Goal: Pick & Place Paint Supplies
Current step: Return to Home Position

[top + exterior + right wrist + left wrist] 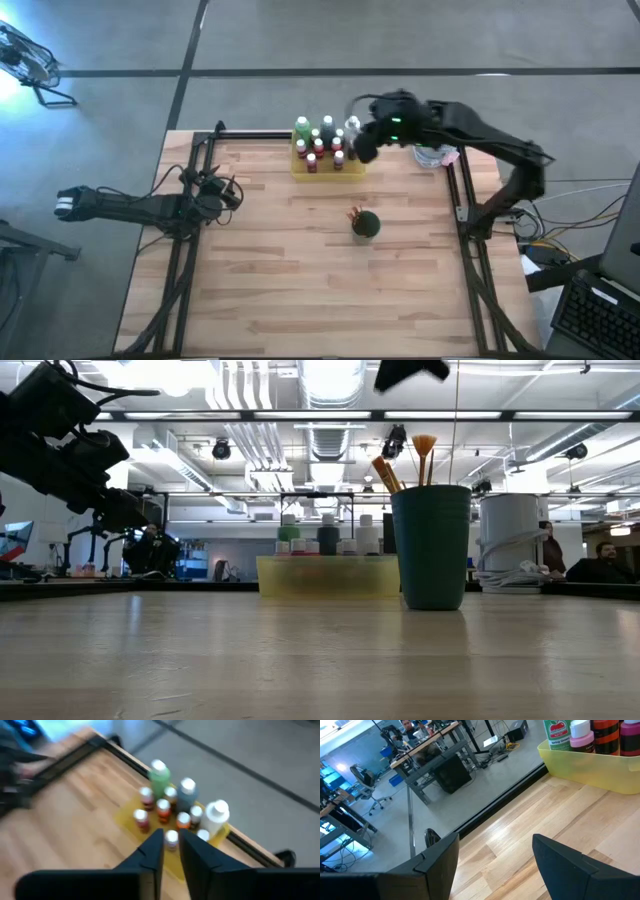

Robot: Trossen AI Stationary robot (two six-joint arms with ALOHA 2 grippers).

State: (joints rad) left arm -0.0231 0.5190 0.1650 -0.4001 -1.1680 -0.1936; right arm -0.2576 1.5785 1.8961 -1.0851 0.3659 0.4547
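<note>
paint bottles stand packed upright in the yellow tray at the table's far edge. at left, the left gripper waits low by the table's left rail, fingers spread wide and empty, apart from the tray; i see little risk there. the right gripper moves fast, high above the tray's right end, fingers narrowly parted, holding nothing, with white caps well below. a low pull-away could clip a tall cap and topple bottles. nearer the front, the green cup holds the paintbrushes.
</note>
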